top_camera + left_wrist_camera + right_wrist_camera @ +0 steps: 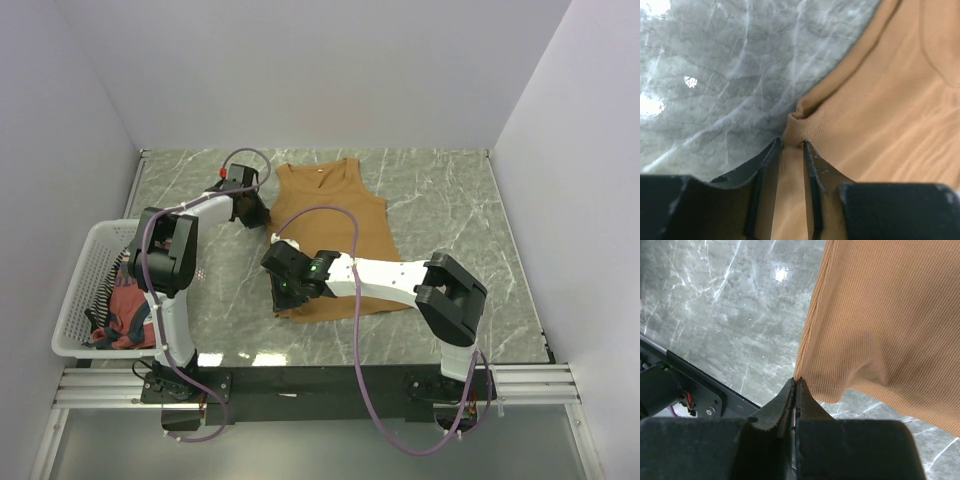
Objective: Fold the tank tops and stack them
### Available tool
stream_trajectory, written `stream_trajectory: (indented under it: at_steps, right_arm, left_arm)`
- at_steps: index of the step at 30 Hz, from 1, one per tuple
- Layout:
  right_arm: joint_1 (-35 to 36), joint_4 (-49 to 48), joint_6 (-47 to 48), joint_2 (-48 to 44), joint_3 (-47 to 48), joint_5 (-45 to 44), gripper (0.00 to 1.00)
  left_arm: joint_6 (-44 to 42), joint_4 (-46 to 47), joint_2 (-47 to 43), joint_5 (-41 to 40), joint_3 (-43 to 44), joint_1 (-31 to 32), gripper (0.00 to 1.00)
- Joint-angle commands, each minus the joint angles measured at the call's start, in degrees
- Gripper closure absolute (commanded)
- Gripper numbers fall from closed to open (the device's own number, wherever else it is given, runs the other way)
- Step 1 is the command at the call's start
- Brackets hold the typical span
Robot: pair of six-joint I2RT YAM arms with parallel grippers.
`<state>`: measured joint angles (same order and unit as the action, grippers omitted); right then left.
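Pinch: right gripper [795,381] has its jaws pressed tight on the near hem corner of the tan tank top [880,325], and that corner rides up off the marble table [715,315].
Other tool: left gripper [791,144] sits at the armhole corner on the same side. Its fingers [765,165] stand a little apart with the bunched tan edge in the gap. Whether they truly bite it, I can't tell from here.
Garment: the tan tank top lies flat mid-table, neckline far and hem near, so its long axis runs straight away from the arm bases.
Key relation: both tools are on the garment's left edge, the left arm farther up it and the right arm at the near end. All the cloth spreads to their right.
Next move, my read: pull that edge a little leftward to straighten the garment, with both ends travelling together or the edge skews.
Waiting: rust-red top [125,305] sits crumpled in the white basket [85,255] at the table's left, well apart from the action.
Progress: by the look of it, the first fold has yet to begin and nothing is stacked yet.
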<state>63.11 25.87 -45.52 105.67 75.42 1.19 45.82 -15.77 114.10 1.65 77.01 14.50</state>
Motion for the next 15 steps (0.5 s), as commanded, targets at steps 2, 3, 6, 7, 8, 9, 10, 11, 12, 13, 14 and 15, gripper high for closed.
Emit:
stream_trajectory:
  at_steps: [2, 3, 6, 7, 8, 9, 10, 11, 12, 13, 14, 15]
  right_arm:
    - [-0.3, -0.8, 0.3, -2.3, 0.8, 1.2, 1.00]
    - [0.0, -0.8, 0.3, -2.1, 1.0, 1.7, 1.00]
    - [0.2, -0.6, 0.1, -1.4, 1.9, 2.5, 1.00]
    - [0.3, -0.6, 0.1, -1.0, 2.3, 2.8, 1.00]
    - [0.7, -0.2, 0.1, -0.7, 3.1, 3.2, 1.00]
    - [1.0, 0.1, 0.0, -0.2, 3.7, 3.6, 1.00]
    - [2.0, 0.3, 0.0, 0.7, 4.4, 4.6, 1.00]
    - [2.5, 0.7, 0.1, 1.2, 5.7, 5.0, 1.00]
    - [3.8, 1.2, -0.1, 2.3, 6.7, 5.8, 1.00]
    - [4.1, 1.1, -0.1, 2.6, 7.1, 6.2, 1.00]
    - [4.6, 1.0, -0.3, 3.0, 7.5, 6.5, 1.00]
    - [4.8, 1.0, -0.5, 3.9, 7.7, 6.8, 1.00]
  left_arm:
    - [-1.7, 0.8, 1.7, -1.5, 3.8, 0.2, 0.71]
    - [-1.8, 0.0, 2.0, -1.5, 4.1, 0.2, 0.75]
    - [-2.1, -0.8, 2.4, -3.9, 5.2, 0.2, 0.86]
    - [-2.1, -1.1, 2.1, -4.5, 5.4, 0.1, 0.88]
    - [-2.1, -1.5, 1.8, -5.9, 5.7, -0.1, 0.91]
    - [-2.1, -1.7, 1.5, -6.7, 5.8, -0.1, 0.97]
    - [-2.1, -2.2, 0.5, -7.3, 5.5, -0.3, 0.99]
    - [-1.8, -2.2, -0.1, -7.8, 5.1, -0.5, 0.99]
    - [-1.7, -2.1, -1.2, -8.8, 4.2, -0.7, 0.99]
    - [-1.6, -2.4, -1.8, -9.1, 3.9, -0.8, 1.00]
    - [-1.3, -2.6, -2.1, -9.8, 3.5, -1.1, 0.99]
    - [-1.2, -2.9, -2.7, -10.6, 3.1, -1.1, 0.99]
